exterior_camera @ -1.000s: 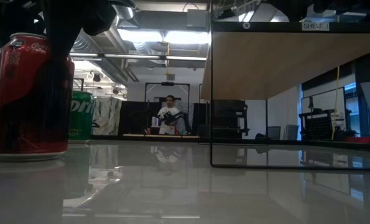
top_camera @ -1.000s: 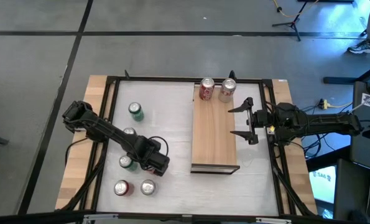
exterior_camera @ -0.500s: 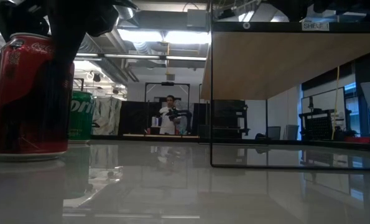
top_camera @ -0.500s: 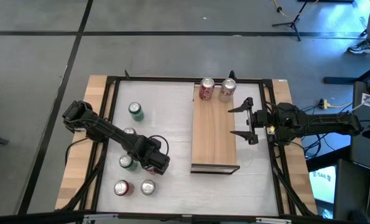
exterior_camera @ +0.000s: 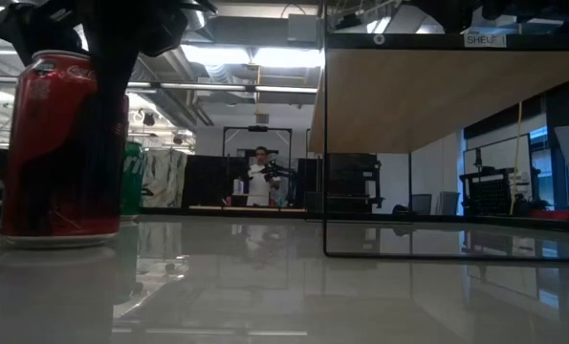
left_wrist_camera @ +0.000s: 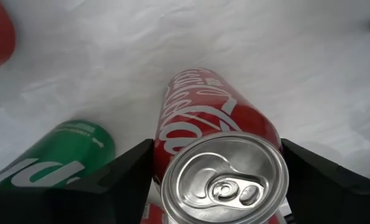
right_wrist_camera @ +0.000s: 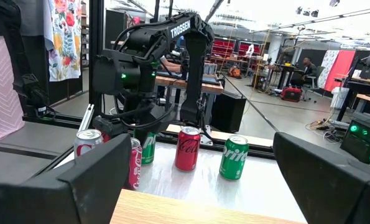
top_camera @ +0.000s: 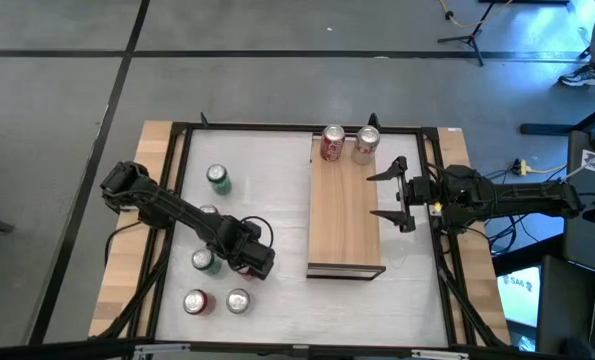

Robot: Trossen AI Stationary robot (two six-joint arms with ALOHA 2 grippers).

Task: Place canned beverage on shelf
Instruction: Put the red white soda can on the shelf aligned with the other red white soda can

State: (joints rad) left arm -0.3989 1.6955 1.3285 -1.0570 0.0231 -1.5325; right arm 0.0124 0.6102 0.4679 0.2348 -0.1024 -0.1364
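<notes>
White tabletop [top_camera: 277,200]: left gripper [top_camera: 245,256] straddles the red can [left_wrist_camera: 219,155], fingers now clamped; right gripper [top_camera: 395,194] waits agape beside the shelf [top_camera: 345,215]. Next we lift.

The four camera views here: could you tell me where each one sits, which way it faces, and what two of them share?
High view: above the table, looking straight down; both arms show, the left gripper among the cans, the right gripper beside the shelf.
Low view: at tabletop height, looking level into the room; a dark arm comes down over the red can.
Left wrist view: looks down on that red can between its own fingers.
Right wrist view: looks across the shelf at the left arm.
Shared: low and left wrist views both show the red can.
</notes>
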